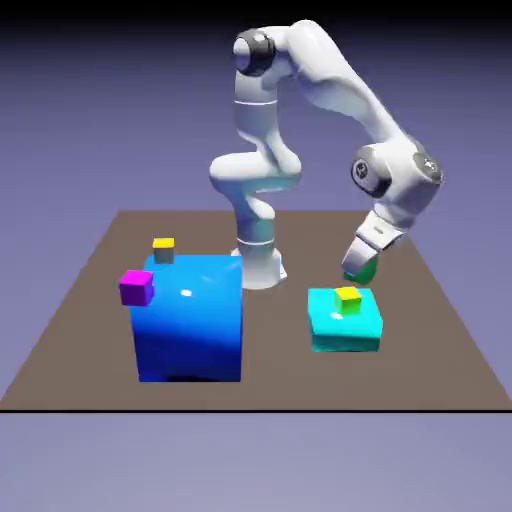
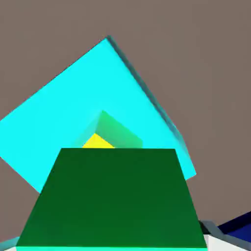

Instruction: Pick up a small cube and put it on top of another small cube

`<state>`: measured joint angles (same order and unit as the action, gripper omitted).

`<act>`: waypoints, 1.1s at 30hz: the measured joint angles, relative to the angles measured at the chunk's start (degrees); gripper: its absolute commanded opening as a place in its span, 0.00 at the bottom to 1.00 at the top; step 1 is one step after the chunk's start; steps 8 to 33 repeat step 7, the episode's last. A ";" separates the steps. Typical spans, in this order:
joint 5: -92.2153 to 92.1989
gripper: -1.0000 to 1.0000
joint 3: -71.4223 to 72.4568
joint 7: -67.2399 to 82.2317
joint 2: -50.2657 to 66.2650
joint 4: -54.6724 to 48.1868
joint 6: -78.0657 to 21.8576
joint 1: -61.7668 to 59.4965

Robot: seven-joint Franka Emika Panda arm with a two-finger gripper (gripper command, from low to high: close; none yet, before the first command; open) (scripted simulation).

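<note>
My gripper [image 1: 360,268] is shut on the small green cube [image 1: 363,269], held in the air just behind and above the cyan block [image 1: 345,322]. In the hand view the green cube [image 2: 115,196] fills the lower half and hides both fingertips. The tiny yellow cube with olive-green sides [image 1: 347,297] sits on top of the cyan block, a little below and to the exterior view's left of the held cube. The hand view shows only a sliver of that yellow cube's top [image 2: 98,142] past the green cube's edge, on the cyan block [image 2: 59,122].
A big blue cylinder lies on its side at the exterior view's left. A tiny magenta cube [image 1: 137,287] is at its upper left corner, and a tiny yellow cube with greyish sides [image 1: 164,250] lies behind it. The robot's base [image 1: 258,262] stands near the table's middle.
</note>
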<state>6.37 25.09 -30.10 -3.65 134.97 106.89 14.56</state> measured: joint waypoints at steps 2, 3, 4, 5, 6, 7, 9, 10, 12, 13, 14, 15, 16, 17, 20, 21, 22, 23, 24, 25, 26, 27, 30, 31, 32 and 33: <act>1.31 0.00 -0.31 -1.06 2.01 3.24 4.98 0.01; 1.97 0.00 -0.48 -1.60 3.02 4.86 7.47 -0.18; 2.62 0.00 -0.57 -2.13 4.03 6.48 9.96 -0.44; 2.75 1.00 -0.61 -2.23 4.23 6.80 10.45 -0.77; 2.94 1.00 -0.65 -2.32 4.23 6.80 10.46 -0.95; 2.95 1.00 -0.65 -2.32 4.23 6.80 10.46 -0.96; 2.95 1.00 -0.65 -2.32 4.23 6.80 10.46 -0.96; 2.95 1.00 -0.65 -2.32 4.23 6.80 10.46 -0.96; 2.95 1.00 -0.65 -2.32 4.23 6.80 10.46 -0.96; 2.95 1.00 -0.65 -2.32 4.23 6.80 10.46 -0.96; 2.95 1.00 -0.65 -2.32 4.23 6.80 10.46 -0.96; 2.95 1.00 -0.65 -2.32 4.23 6.80 10.46 -0.96; 2.95 1.00 -0.65 -2.32 4.23 6.80 10.46 -0.96; 2.95 1.00 -0.65 -2.32 4.23 6.80 10.46 -0.96; 2.95 1.00 -0.65 -2.32 4.23 6.80 10.46 -0.96; 2.95 1.00 -0.65 -2.32 4.23 6.80 10.46 -0.96; 2.95 1.00 -0.65 -2.32 4.23 6.80 10.46 -0.96; 2.95 1.00 -0.65 -2.32 4.23 6.80 10.46 -0.96; 2.95 1.00 -0.65 -2.32 4.23 6.80 10.46 -0.96; 2.95 1.00 -0.65 -2.32 4.23 6.80 10.46 -0.96; 2.95 1.00 -0.65 -2.32 4.23 6.80 10.46 -0.96; 2.95 1.00 -0.65 -2.32 4.23 6.80 10.46 -0.96; 2.95 1.00 -0.65 -2.32 4.23 6.80 10.46 -0.96; 2.95 1.00 -0.65 -2.32 4.23 6.80 10.46 -0.96; 2.95 1.00 -0.65 -2.32 4.23 6.80 10.46 -0.96; 2.95 1.00 -0.65 -2.32 4.23 6.80 10.46 -0.96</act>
